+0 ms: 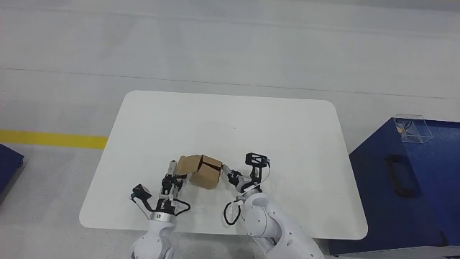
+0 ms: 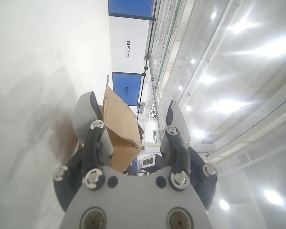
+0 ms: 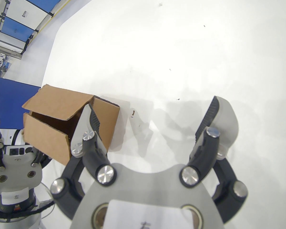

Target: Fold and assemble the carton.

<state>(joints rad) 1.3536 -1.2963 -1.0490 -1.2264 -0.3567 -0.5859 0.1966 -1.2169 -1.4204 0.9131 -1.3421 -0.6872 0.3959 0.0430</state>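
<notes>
Brown cardboard carton [image 3: 59, 101] lies on its side on the white desk [image 1: 230, 122], near the front edge, between the two tools. Walls are squared up. One end is open with its flaps loose.

Left tool: fingers spread, not clamped. A carton flap stands in the gap, close against one finger and apart from the other.

Right tool [image 3: 152, 103]: fingers spread wide, bare desk between them. One finger sits just beside the carton's open corner; contact cannot be told.

Beside the desk, on the right arm's side, stands a blue cabinet [image 1: 410, 187] with a clear box [image 1: 411, 127] on top.
</notes>
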